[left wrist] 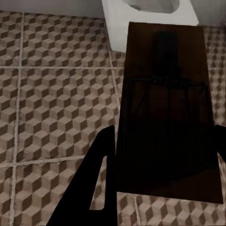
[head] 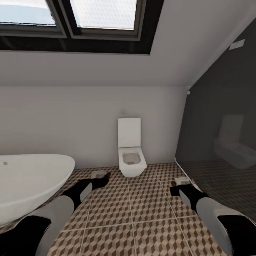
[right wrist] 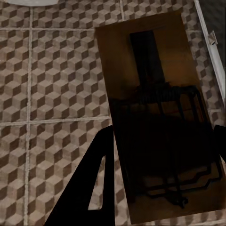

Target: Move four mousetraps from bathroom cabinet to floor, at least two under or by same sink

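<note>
Between the left gripper's [left wrist: 162, 188] fingers sits one trap [left wrist: 167, 108], clamped; the right gripper [right wrist: 162, 188] grips another trap [right wrist: 157, 113]. Both hang over floor [head: 142, 213] near the toilet [head: 131, 156]; dropping here risks missing the sink.

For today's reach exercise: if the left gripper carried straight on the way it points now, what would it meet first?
Probably the white toilet: the left gripper, shut on a mousetrap, points across the tiled floor toward its base, though depth is unclear.
</note>
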Robot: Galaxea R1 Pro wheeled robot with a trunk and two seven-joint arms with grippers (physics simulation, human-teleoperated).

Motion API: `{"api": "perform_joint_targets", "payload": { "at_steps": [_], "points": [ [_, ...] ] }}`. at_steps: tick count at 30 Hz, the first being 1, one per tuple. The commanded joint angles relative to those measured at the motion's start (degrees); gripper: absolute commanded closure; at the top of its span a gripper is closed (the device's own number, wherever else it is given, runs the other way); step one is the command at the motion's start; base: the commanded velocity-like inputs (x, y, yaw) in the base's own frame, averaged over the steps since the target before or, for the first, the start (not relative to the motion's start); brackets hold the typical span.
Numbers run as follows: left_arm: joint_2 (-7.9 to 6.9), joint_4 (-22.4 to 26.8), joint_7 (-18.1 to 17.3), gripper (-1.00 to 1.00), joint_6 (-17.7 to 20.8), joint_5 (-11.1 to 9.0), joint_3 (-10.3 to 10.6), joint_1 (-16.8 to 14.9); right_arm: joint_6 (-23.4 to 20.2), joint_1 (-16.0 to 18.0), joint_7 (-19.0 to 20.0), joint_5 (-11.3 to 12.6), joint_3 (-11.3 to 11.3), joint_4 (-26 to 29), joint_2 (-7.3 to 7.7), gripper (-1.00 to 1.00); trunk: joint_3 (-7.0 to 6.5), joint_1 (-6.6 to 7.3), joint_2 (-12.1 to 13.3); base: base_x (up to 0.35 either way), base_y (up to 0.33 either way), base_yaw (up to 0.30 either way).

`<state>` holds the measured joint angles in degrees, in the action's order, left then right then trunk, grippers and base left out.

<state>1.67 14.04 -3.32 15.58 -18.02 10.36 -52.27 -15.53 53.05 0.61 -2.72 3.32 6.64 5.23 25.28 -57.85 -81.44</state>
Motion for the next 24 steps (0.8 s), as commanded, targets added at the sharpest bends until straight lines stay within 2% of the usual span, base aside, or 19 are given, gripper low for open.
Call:
{"api": "perform_joint_targets", "payload": {
  "at_steps": [1,3,4,7,10,17,20,24],
  "points": [
    [0.13,4.60,0.23,1.00,4.33,-0.40,0.36,-0.02,-4.44,-0.02,0.08,-0.17,0.32,4.74,-0.20,1.00,0.07,0.00,-0.03,0.000,0.000,0.000],
    [0.21,8.57,0.33,1.00,7.89,-0.38,0.31,-0.02,-8.50,-0.03,0.01,-0.17,0.34,9.63,-0.66,1.00,0.07,0.00,-0.03,0.000,0.000,0.000],
    [0.23,11.75,0.39,1.00,10.45,-0.35,0.27,-0.02,-12.11,-0.01,-0.04,-0.14,0.32,14.14,-1.53,1.00,0.07,0.00,-0.03,0.000,0.000,0.000],
    [0.16,15.51,0.50,1.00,13.09,-0.27,0.19,-0.03,-16.68,-0.01,-0.21,-0.03,0.29,20.37,-3.61,1.00,0.07,0.00,-0.03,0.000,0.000,0.000],
    [-0.24,17.06,0.56,1.00,14.17,-0.21,0.14,-0.03,-18.56,-0.02,-0.85,0.02,0.28,23.14,-4.86,1.00,0.07,0.00,-0.03,0.000,0.000,0.000],
    [-3.23,18.38,0.59,1.00,14.74,-0.27,0.03,-0.03,-18.44,-0.05,-4.07,0.41,0.28,24.46,-7.28,1.00,0.07,0.00,-0.03,0.000,0.000,0.132],
    [-5.01,18.71,0.53,1.00,14.78,-0.38,-0.04,-0.03,-16.37,-0.05,-4.92,0.42,0.28,24.30,-9.52,1.00,0.07,0.00,-0.03,0.000,0.000,0.266],
    [-6.31,18.79,0.51,1.00,14.76,-0.42,-0.06,-0.03,-15.23,-0.05,-5.81,0.31,0.28,23.17,-11.17,1.00,0.07,0.00,-0.03,0.000,0.000,0.288]
  ]
}}
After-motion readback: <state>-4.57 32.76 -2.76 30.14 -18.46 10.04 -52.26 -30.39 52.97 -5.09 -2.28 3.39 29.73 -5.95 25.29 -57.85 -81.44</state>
